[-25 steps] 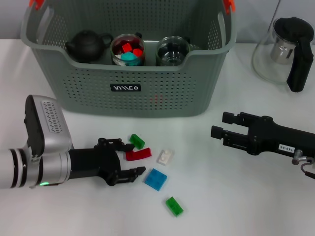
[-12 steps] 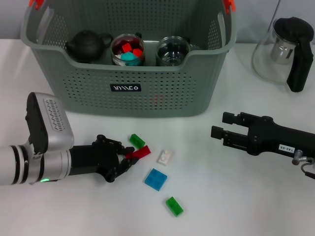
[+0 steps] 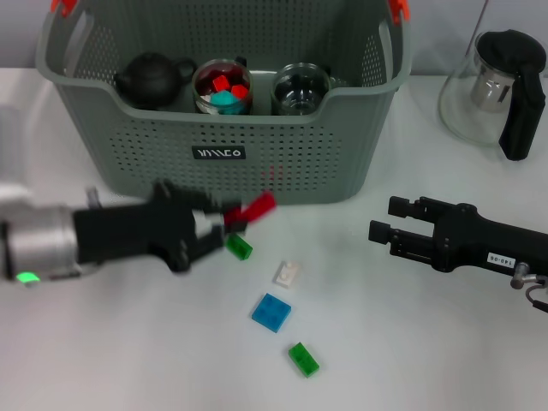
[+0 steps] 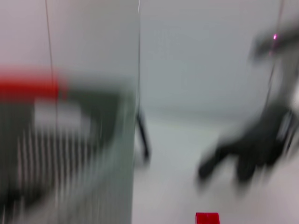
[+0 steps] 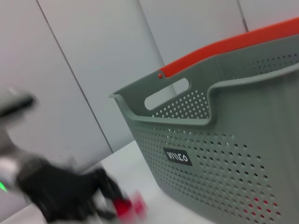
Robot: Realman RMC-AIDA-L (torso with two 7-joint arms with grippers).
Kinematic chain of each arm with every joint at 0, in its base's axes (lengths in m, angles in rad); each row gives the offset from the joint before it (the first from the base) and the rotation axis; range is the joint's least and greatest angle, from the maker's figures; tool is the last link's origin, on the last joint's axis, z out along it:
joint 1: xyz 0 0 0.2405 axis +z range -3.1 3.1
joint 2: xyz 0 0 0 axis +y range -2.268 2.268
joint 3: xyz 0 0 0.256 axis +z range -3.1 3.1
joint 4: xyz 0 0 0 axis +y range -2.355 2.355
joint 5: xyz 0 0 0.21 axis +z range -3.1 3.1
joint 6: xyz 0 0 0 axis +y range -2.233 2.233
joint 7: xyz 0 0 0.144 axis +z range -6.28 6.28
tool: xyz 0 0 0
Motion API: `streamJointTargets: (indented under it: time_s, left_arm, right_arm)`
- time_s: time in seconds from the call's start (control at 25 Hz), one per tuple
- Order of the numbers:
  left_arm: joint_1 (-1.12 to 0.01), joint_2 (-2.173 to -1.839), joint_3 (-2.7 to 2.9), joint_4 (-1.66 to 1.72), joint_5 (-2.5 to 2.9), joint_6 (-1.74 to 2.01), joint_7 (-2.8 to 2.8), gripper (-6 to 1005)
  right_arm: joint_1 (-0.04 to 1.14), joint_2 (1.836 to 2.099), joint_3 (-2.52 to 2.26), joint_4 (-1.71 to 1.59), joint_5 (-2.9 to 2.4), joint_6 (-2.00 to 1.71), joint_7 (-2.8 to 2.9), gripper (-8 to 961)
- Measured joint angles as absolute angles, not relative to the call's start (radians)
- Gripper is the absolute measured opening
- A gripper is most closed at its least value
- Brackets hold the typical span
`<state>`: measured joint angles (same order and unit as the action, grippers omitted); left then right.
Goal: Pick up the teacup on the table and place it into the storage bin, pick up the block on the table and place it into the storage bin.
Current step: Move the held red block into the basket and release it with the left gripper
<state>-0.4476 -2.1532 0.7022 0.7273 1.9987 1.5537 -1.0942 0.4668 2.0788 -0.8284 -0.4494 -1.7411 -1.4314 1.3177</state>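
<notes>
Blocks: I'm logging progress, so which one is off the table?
The red block, shut in the left gripper before the storage bin; the others lie flat.

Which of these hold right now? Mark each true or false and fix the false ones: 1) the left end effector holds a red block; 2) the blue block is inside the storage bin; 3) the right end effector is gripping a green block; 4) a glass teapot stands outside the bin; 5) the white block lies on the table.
1) True: the left end effector is shut on the red block, lifted in front of the storage bin.
2) False: the blue block lies on the table.
3) False: the right end effector is open and holds nothing.
4) True: the glass teapot stands beside the bin.
5) True: the white block lies there.
</notes>
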Motion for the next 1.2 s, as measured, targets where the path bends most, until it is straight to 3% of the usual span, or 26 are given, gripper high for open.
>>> streamJointTargets:
  time_s: [0.24,0.56,0.64,0.96,1.2]
  left_arm:
    - [-0.550,-2.103,0.560,0.937,1.839,1.824,-1.395,205]
    - [-0.699,-2.067,0.716,1.080,1.963,1.407,-1.623,240]
    - [-0.718,-2.069,0.787,1.078,2.044,1.259,-1.645,248]
    - [-0.728,-2.140,0.916,1.065,2.284,0.950,-1.738,283]
    - [-0.738,-2.142,0.939,1.049,2.327,0.935,-1.858,308]
  right_arm:
    - [0.472,2.079,-0.828,-0.449,-1.742,-1.431,1.318,714]
    - [0.471,2.089,-0.832,-0.449,-1.747,-1.437,1.319,714]
    - [0.469,2.089,-0.830,-0.450,-1.747,-1.442,1.319,715]
    - [0.468,2.088,-0.828,-0.449,-1.746,-1.447,1.319,715]
    - [0.473,2.086,-0.828,-0.449,-1.747,-1.447,1.319,715]
